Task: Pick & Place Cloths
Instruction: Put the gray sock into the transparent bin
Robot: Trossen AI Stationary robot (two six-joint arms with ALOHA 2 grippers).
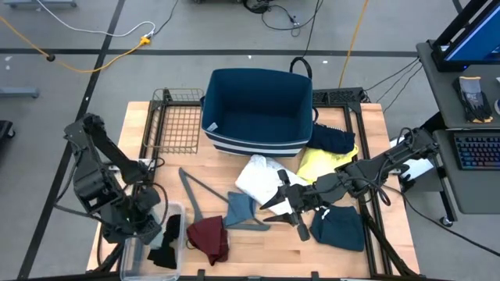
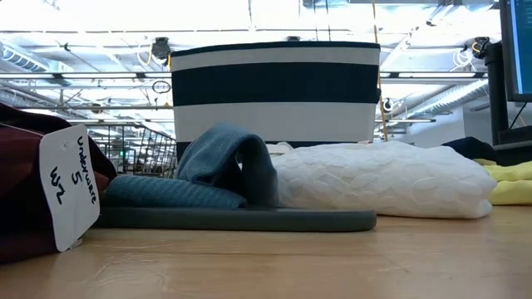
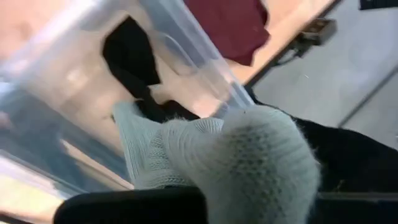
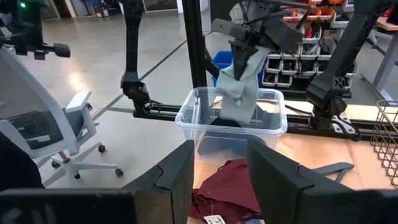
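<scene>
My left gripper [image 4: 250, 36] is above the clear plastic bin [image 4: 233, 130], shut on a grey-green cloth [image 4: 236, 87]. A black cloth [image 3: 127, 56] lies in the bin. My right gripper [image 4: 217, 177] is open and empty, held above the table's middle [image 1: 275, 204] and facing the bin. On the table lie a maroon cloth [image 1: 209, 238] with a paper tag, a blue cloth [image 1: 238, 209] draped over the grey hanger [image 2: 249, 218], a white cloth [image 1: 262, 176], a yellow one [image 1: 324, 164], a navy one [image 1: 332, 139] and a dark teal one [image 1: 340, 228]. My left gripper pinches the grey-green cloth by its upper end [image 4: 244, 55], coming from above and pointing down. The cloth hangs slack below the fingers. Its lower end [image 4: 229, 115] reaches into the bin's open top, above the black cloth.
A navy and white striped basket [image 1: 258, 109] stands at the table's far middle, with a wire rack [image 1: 176, 125] to its left. The clear bin [image 1: 176, 215] sits at the near left corner. Bare wood lies along the near edge.
</scene>
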